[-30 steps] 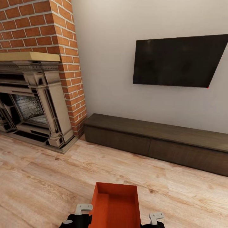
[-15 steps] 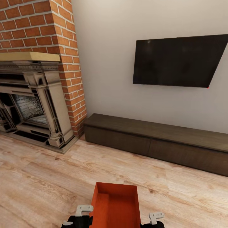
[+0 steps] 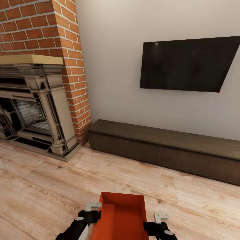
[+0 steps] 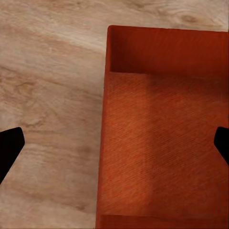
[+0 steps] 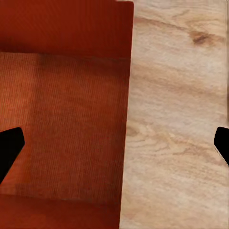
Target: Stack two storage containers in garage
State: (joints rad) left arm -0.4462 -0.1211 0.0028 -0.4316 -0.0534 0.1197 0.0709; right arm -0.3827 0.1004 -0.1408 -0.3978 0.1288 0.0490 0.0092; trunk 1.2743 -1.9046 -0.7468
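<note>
Straddling: an orange-red storage container [image 3: 122, 216] sits at the bottom centre of the head view, in the living room, with one wall between each arm's spread fingers.
Left gripper [image 3: 94, 213]: at the container's left wall, lower left of centre; in its wrist view the jaws stand wide apart, one dark tip over the wood floor [image 3: 50, 186], the other over the ribbed bottom, with the wall between them, not pinched.
Right gripper [image 3: 156, 220]: mirrored at the right wall, likewise spread across it and not closed on it.
Backdrop: brick fireplace [image 3: 36, 100] at upper left, black TV [image 3: 188, 65] at upper right, a low dark cabinet [image 3: 166, 150] running across the middle right.
Progress, as judged: early; the garage is not in sight.
Risk: if one gripper closes before the other, or bites only the thin rim, the shallow bin could tip or slide free on lifting.
Risk in transit: uneven arm height could twist the container loose.
</note>
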